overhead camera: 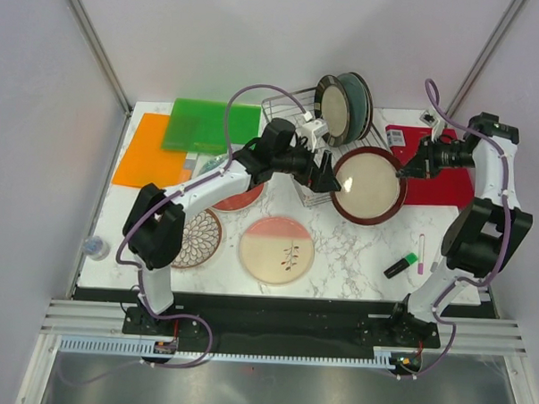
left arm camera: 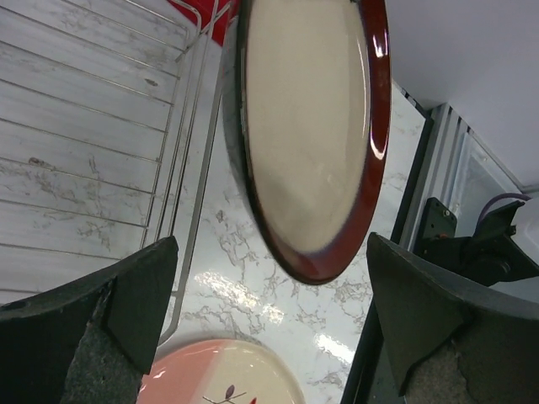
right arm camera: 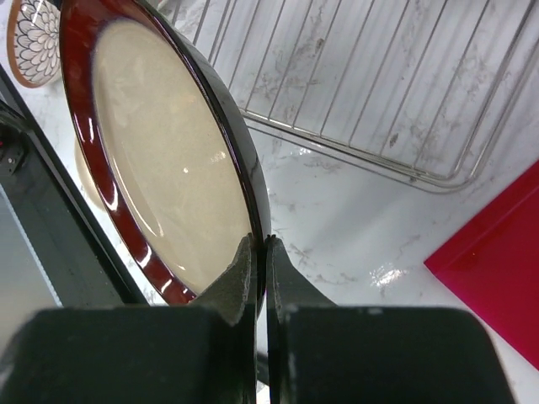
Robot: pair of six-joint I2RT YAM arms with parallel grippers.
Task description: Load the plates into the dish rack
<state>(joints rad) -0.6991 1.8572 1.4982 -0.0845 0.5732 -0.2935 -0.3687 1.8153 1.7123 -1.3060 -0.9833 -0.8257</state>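
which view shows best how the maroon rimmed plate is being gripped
The right wrist view: the right gripper pinches the rim of the maroon-rimmed plate close up. Top external shows the whole plate, the grip tiny. Left wrist shows only its face.
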